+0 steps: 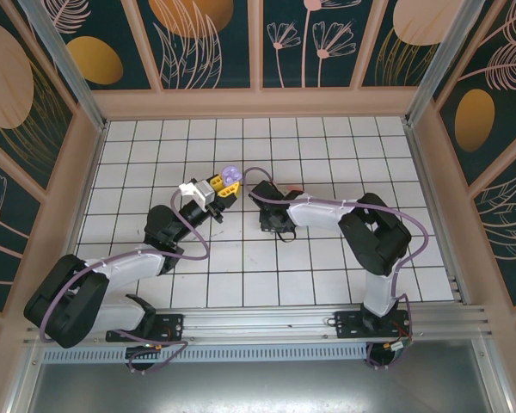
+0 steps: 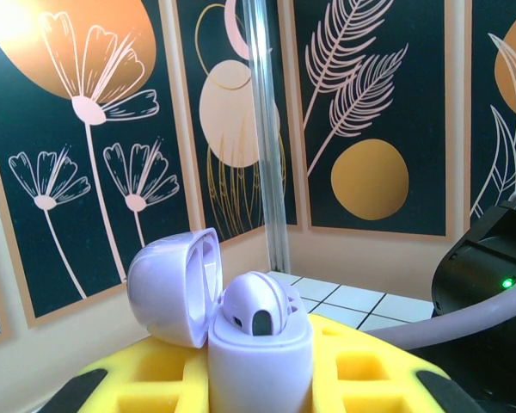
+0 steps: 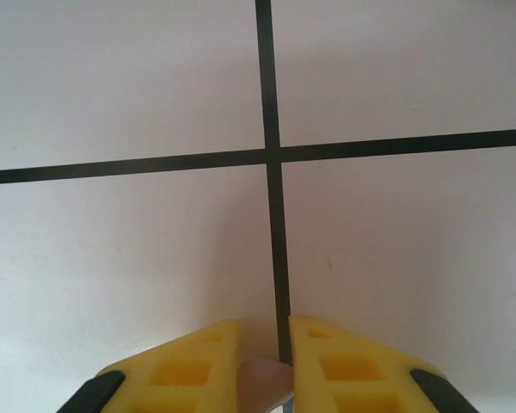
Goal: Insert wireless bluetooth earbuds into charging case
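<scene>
Two YAM arms meet mid-cell over a white-tiled counter [image 1: 327,155], hemmed in by dark wall panels [image 2: 86,129] printed w/ flowers and leaves. The left gripper [image 1: 217,193] is clamped on the lilac charging case [image 2: 258,353], which is held up well above the counter, a little toward the far wall. In the left wrist view the case stands upright btwn yellow fingers [image 2: 129,379], its lid [image 2: 172,288] swung open to the left. A lilac earbud [image 2: 256,303] is seated inside, its rounded head w/ a dark oval spot rising above the rim. To the right of the case are a black housing [image 2: 486,258] w/ a small green light and a purple cable [image 2: 464,323] curving past it. A clear upright post [image 2: 267,129] stands at the corner behind. The right arm [image 1: 327,209] reaches in from the right side, its wrist just beside the case but apart from it. The right gripper [image 3: 265,357] points straight down at the tiles, its yellow fingers set narrow but still open around a pale pink earbud [image 3: 262,379]. Only a rounded bit of that bud shows at the bottom edge, so its pose can't be told. The tips hang by a crossing of black grid lines [image 3: 268,155]; whether they touch the counter can't be told.
</scene>
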`<state>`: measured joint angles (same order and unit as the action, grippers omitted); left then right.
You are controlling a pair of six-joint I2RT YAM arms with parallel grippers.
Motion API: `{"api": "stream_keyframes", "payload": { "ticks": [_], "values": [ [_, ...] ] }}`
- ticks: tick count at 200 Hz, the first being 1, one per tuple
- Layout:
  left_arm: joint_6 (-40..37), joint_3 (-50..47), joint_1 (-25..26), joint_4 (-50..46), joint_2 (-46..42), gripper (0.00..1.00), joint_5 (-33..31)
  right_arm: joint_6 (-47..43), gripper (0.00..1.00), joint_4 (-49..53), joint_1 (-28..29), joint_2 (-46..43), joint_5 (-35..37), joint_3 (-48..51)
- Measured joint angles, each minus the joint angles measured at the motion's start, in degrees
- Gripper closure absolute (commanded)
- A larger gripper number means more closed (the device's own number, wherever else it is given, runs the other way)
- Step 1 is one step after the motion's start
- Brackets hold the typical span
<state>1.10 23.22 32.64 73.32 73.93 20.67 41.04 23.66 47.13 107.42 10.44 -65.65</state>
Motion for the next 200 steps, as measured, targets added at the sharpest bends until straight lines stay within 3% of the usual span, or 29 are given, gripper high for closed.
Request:
{"api": "stream_keyframes", "payload": {
  "ticks": [50, 147, 200],
  "values": [
    [0.0, 0.0, 0.0, 0.0, 0.0, 1.0, 0.24, 0.0, 0.83, -0.55, 0.0, -2.25, -0.07, 0.15],
    [0.02, 0.0, 0.0, 0.0, -0.02, 1.0, 4.28, -0.7, 0.83, 0.55, -1.64, -22.97, 2.62, 0.28],
    [0.04, 0.02, 0.0, 0.0, 0.0, 1.0, 5.95, -4.11, 0.83, 1.07, -1.73, -29.66, 3.65, -5.53]
  ]
}}
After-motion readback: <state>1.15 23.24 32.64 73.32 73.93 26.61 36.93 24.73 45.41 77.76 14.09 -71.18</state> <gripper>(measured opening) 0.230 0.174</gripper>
